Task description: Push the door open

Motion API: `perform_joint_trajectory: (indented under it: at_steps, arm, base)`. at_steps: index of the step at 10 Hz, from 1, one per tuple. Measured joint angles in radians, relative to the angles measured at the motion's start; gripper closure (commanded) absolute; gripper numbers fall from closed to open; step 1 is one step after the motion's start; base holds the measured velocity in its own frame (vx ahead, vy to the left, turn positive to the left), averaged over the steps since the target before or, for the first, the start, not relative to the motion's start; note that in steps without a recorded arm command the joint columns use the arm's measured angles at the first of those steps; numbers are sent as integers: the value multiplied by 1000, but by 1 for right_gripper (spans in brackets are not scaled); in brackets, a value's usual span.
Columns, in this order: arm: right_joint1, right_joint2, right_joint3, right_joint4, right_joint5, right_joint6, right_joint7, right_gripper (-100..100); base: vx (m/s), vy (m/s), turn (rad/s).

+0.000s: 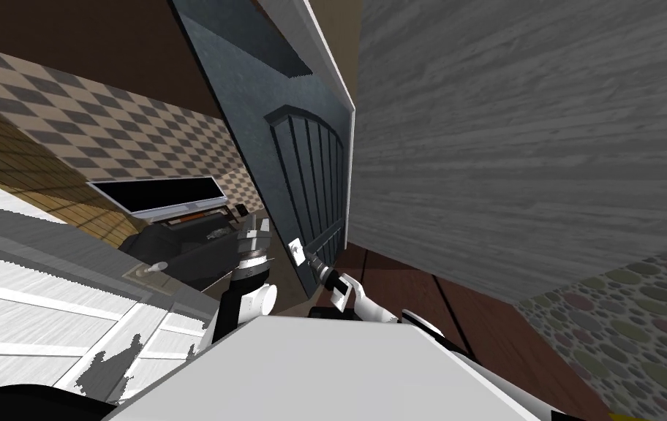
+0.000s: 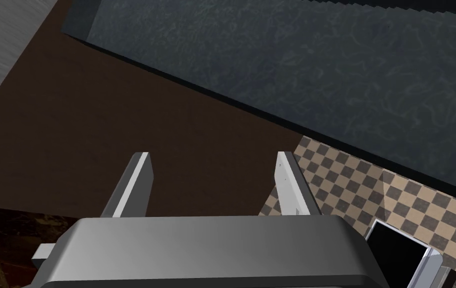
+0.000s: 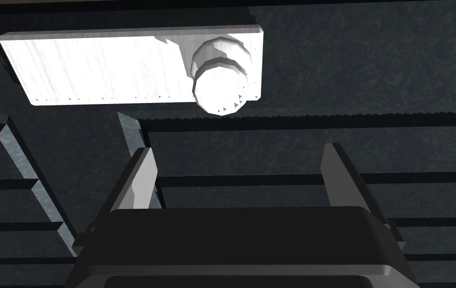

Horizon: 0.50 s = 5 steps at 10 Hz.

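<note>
Both left fingers (image 2: pixel 134 185) and right fingers (image 3: pixel 139 175) stand released; right ones approach the door (image 3: pixel 372 75) near its knob (image 3: pixel 219 90); next, push forward.

Right gripper (image 3: pixel 238 148): fingers spread apart, nothing between them, facing dark blue-grey door (image 3: pixel 372 75). White plate (image 3: pixel 97 67) on door beyond fingertips, apart from them. Round white knob (image 3: pixel 219 90) at one end of plate, in line with finger gap. Grooved panel (image 3: pixel 252 160) behind fingers.

Door (image 1: pixel 303 146) top cut off; right gripper (image 3: pixel 238 148) contact unclear.
</note>
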Motion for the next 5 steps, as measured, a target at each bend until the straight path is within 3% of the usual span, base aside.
perform_joint_trajectory:
  at_steps: [4, 5]
  arm:
    - [-4, 12, -15, 18, 4, -2, 7, -100]
    - [-5, 18, -19, 22, 5, -3, 8, -100]
  base:
    - [131, 163, 31]
    - [52, 82, -6]
